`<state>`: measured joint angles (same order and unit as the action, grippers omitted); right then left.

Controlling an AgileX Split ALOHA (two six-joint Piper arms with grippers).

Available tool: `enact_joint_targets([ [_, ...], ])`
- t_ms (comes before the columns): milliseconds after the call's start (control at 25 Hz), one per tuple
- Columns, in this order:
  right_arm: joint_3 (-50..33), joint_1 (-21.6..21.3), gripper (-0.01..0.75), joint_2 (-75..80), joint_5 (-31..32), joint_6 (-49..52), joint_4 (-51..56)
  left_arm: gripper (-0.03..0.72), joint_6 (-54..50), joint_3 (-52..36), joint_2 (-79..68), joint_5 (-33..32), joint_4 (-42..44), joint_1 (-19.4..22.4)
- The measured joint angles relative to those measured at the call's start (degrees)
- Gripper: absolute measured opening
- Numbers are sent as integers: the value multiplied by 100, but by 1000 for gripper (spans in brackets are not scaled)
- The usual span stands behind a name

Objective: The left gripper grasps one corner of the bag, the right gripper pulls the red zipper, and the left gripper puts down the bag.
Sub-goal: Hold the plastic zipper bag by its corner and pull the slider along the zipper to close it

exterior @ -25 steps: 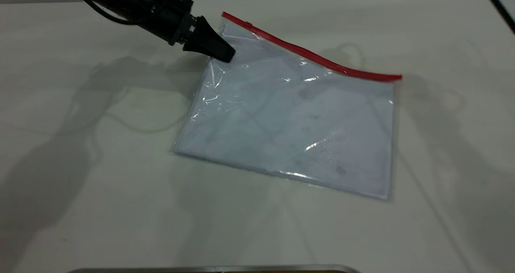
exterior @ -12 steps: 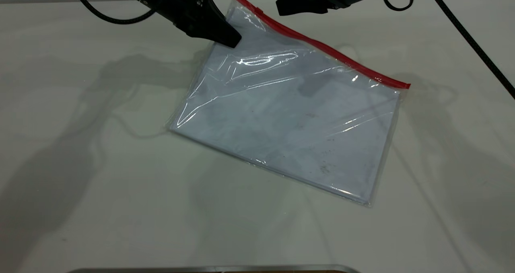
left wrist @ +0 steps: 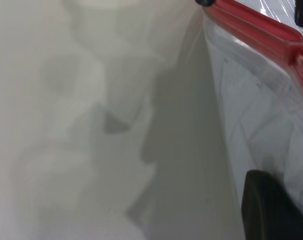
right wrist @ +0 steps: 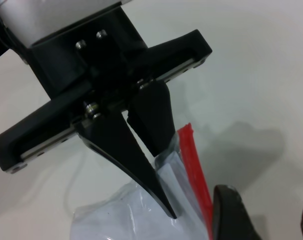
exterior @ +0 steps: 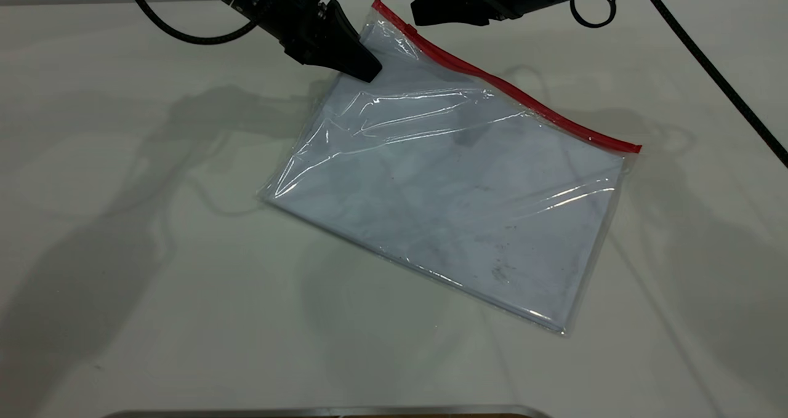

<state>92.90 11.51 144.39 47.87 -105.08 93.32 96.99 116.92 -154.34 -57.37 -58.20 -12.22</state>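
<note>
With the left gripper (exterior: 369,72) fingers pinching the bag (exterior: 449,184) corner higher off the tabletop (exterior: 123,282), we see the right gripper (exterior: 417,15), fingers spread, arrived beside the red zipper (exterior: 511,92), ready to pull.

My left gripper (exterior: 363,67) and right gripper (exterior: 425,13) black; bag (exterior: 449,184) clear, white scuffed sheets inside; red zipper (exterior: 511,88); table (exterior: 123,252) off-white.

Open table (exterior: 154,295) all around the bag (exterior: 455,196); left gripper (exterior: 369,70) beside the red zipper's (exterior: 511,88) raised end.
</note>
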Motion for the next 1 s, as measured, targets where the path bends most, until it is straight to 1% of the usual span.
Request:
enact_joint_targets([
  [560, 6, 0, 385, 0, 237, -7, -74, 53, 0, 0, 38, 9, 0, 0],
  [1000, 17, 0, 383, 73, 243, -62, -78, 53, 7, 0, 102, 3, 0, 0],
])
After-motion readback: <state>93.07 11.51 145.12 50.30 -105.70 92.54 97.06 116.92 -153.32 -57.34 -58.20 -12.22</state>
